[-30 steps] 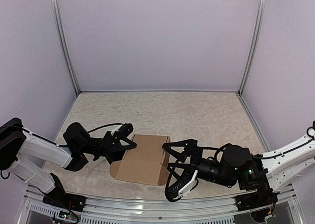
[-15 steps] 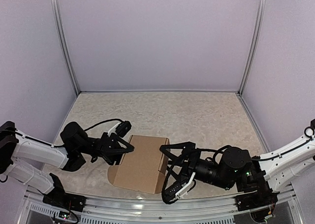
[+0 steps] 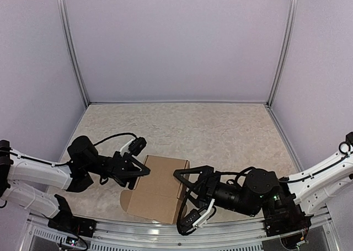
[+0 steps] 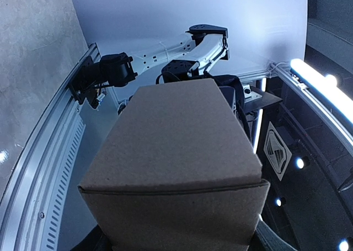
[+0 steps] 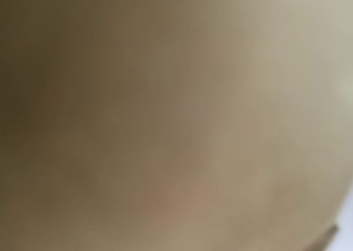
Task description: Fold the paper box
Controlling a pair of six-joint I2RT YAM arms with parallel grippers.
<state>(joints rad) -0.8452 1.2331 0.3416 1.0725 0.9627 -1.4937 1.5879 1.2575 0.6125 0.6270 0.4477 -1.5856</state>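
The paper box (image 3: 157,187) is a brown cardboard carton, squarish and folded up, hanging low over the near part of the table. My left gripper (image 3: 137,172) is shut on its left end. In the left wrist view the paper box (image 4: 171,146) fills the space between the jaws, a crease across its near face. My right gripper (image 3: 179,201) straddles the box's right end, one finger on the far side and one on the near side, jaws wide. The right wrist view shows only blurred brown cardboard (image 5: 176,118), very close.
The speckled beige table (image 3: 220,129) is closed in by pale walls with metal corner posts (image 3: 74,47). An aluminium rail (image 3: 165,237) runs along the near edge, just below the box and both arms.
My right gripper has slid left over the box's right end and its jaws have narrowed. The left gripper and the box have shifted slightly toward the near left.
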